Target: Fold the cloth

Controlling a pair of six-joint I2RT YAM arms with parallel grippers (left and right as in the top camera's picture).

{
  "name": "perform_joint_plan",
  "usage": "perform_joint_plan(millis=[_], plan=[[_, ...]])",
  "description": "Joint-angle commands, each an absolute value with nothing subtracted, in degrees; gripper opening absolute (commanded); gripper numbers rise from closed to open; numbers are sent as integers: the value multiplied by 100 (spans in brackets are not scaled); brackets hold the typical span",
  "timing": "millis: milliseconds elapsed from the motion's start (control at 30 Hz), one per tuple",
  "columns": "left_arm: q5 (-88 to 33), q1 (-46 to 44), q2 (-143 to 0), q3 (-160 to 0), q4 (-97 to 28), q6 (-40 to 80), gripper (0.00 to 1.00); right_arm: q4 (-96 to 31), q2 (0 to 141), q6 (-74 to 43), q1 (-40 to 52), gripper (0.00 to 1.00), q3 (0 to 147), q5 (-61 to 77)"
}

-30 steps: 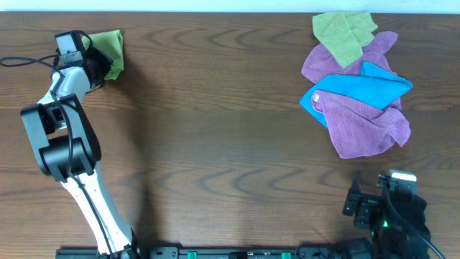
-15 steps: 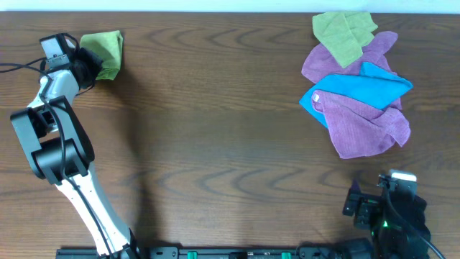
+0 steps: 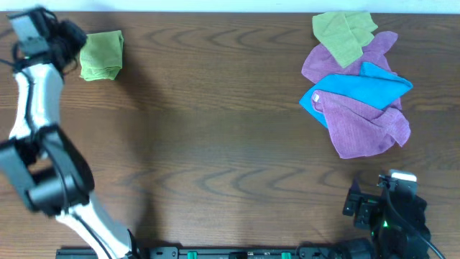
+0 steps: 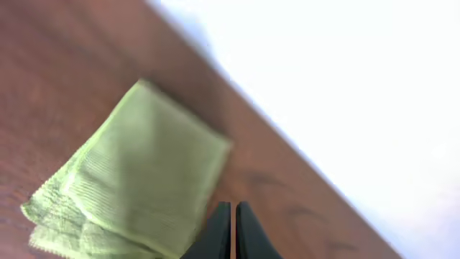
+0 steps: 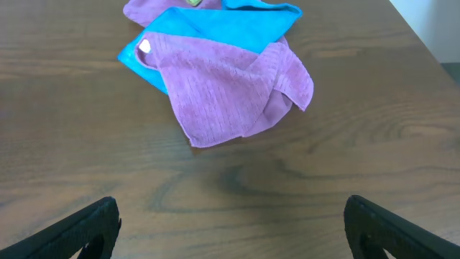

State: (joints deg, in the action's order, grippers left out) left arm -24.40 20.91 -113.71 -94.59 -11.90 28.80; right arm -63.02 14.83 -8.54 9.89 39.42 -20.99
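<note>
Lime-green cloth (image 3: 100, 54) lying folded on counter (image 3: 215, 144), sitting just beside left hand (image 3: 70, 37); that hand's fingers (image 4: 218, 234) pressing together, gripping nothing. Right hand (image 5: 230, 216) hanging spread wide, well apart.

A dark brown wood-grain table (image 3: 215, 144) fills nearly the whole scene, its long grain running left to right under soft, even light with a faint sheen. Along its far edge lies a narrow white strip (image 3: 215, 5), washed out bright; whether it is floor or wall cannot be told. Past the far right corner shows a pale surface (image 5: 440, 32).
</note>
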Motion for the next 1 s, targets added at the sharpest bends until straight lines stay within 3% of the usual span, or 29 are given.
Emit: perform_joint_plan(millis=[0, 200, 367, 400, 433, 733, 967], plan=[[-2672, 2099, -10750, -9467, -1645, 2418, 6, -6305, 1441, -808, 1057, 99, 4001, -2112], [-3640, 1712, -9771, -9461, -3297, 530, 7, -6305, 1441, -808, 1057, 99, 4001, -2112], [-3868, 1129, -9485, -9461, -3236, 233, 52, -6305, 1441, -808, 1057, 99, 4001, -2112], [-3863, 1017, -9456, -9461, -3208, 233, 68, -6302, 1441, -808, 1057, 99, 4001, -2112], [-3863, 941, -9441, -9461, -3183, 233, 96, -6302, 1441, -808, 1057, 99, 4001, -2112], [-3833, 746, -9439, -9461, -3175, 635, 95, -6302, 1441, -808, 1057, 99, 4001, -2112], [-2897, 757, -9437, -9461, -2917, 624, 95, -6302, 1441, -808, 1057, 99, 4001, -2112]])
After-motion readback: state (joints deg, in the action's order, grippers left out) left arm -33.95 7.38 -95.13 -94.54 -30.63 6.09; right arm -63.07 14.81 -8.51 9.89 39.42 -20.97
